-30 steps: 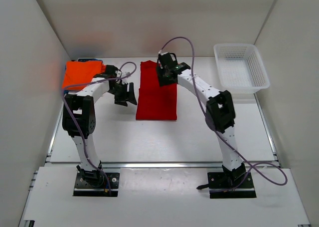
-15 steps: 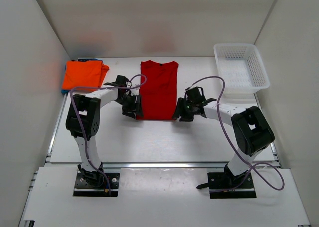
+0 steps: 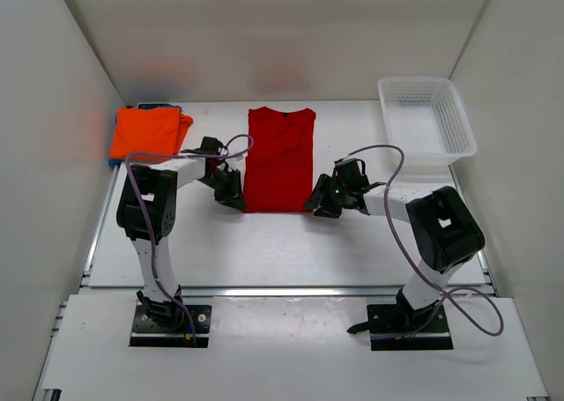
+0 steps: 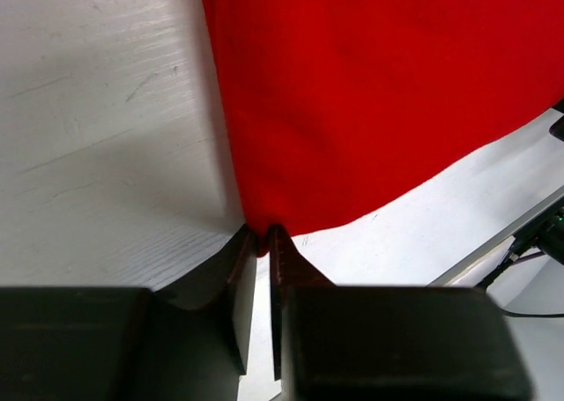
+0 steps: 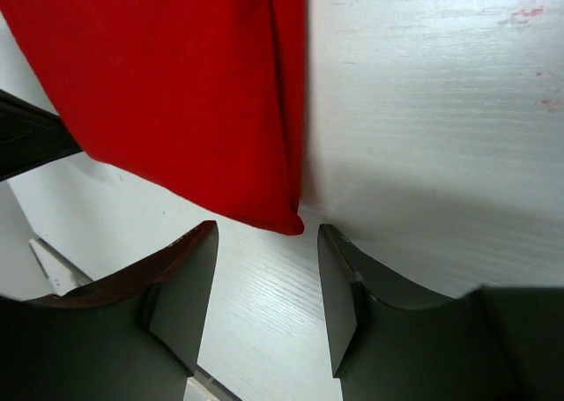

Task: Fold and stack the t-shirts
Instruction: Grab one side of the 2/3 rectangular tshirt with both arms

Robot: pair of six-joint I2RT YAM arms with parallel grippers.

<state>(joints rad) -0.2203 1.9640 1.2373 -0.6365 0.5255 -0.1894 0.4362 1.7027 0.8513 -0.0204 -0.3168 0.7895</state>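
Observation:
A deep red t-shirt (image 3: 280,159) lies flat as a long folded strip in the middle of the table, collar at the far end. My left gripper (image 3: 236,198) sits at its near left corner, and in the left wrist view its jaws (image 4: 262,240) are pinched on that red corner (image 4: 370,92). My right gripper (image 3: 315,204) is at the near right corner. There the right gripper (image 5: 267,235) stands open, with the shirt's corner (image 5: 289,220) just ahead of its tips. An orange t-shirt (image 3: 145,129) lies folded at the far left on a blue t-shirt (image 3: 160,107), of which only an edge shows.
A white lattice basket (image 3: 389,119) stands at the far right corner. White walls close in the left, right and back sides. A metal rail (image 3: 282,289) runs along the table's near edge in front of both arm bases.
The right arm swung from the shirt's collar end down to its near right corner. The left gripper moved in to the near left corner and closed on the red cloth.

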